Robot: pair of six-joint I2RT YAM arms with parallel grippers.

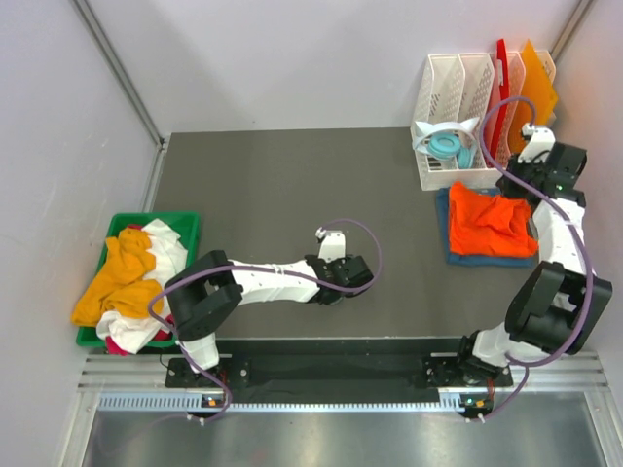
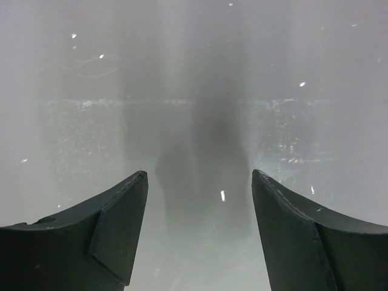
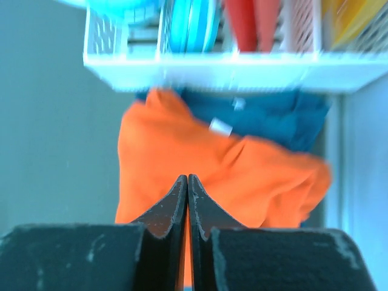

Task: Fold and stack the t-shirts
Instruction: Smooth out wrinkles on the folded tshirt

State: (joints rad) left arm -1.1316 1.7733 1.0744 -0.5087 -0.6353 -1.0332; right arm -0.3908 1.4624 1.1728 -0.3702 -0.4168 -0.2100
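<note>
overhead first: a dark grey counter (image 1: 292, 175) with two white and black arms fixed at its near edge. the left arm (image 1: 263, 282) reaches toward the middle of the counter. the right arm (image 1: 560, 233) stretches up to the far right corner. there an orange t-shirt (image 1: 487, 222) lies crumpled on top of a dark teal-blue t-shirt (image 1: 487, 258), both just in front of a white rack (image 1: 443, 97). the rack holds a red board (image 1: 501, 58) and an orange board (image 1: 540, 78). beside the counter's left edge sits a green bin (image 1: 185, 226) heaped with a yellow-orange t-shirt (image 1: 122, 277), a white t-shirt (image 1: 170, 248) and a scrap of red cloth (image 1: 117, 345).

left wrist view: the left pincer (image 2: 200, 176) is released, its two dark fingers (image 2: 115, 224) standing wide apart over a blurred pale grey surface.

right wrist view: the right pincer (image 3: 188, 182) is clenched, its fingers meeting at the tips, with no cloth seen between them. it hangs over the orange t-shirt. the teal-blue t-shirt shows beyond it with a white label, and the rack runs across the top.
</note>
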